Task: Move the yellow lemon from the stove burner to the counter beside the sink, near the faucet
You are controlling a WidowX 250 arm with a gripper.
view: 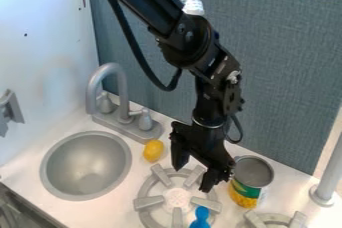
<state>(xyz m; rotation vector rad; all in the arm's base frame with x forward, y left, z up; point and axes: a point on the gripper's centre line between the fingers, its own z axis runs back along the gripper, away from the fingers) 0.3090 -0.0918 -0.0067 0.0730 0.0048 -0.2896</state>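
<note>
Open can [246, 182], its label green and yellow, stands upright on the table [73, 214], just right of the gripper [193, 178]. The gripper hangs over the far part of a gray stove burner [148, 204], its fingers [179, 153] spread wide with nothing between them. A blue object [201, 214] is at the burner's near side. Left of the gripper, a yellow lemon-like thing [153, 150] lies between the burner and the round sink [85, 166], near the gray faucet [123, 91].
</note>
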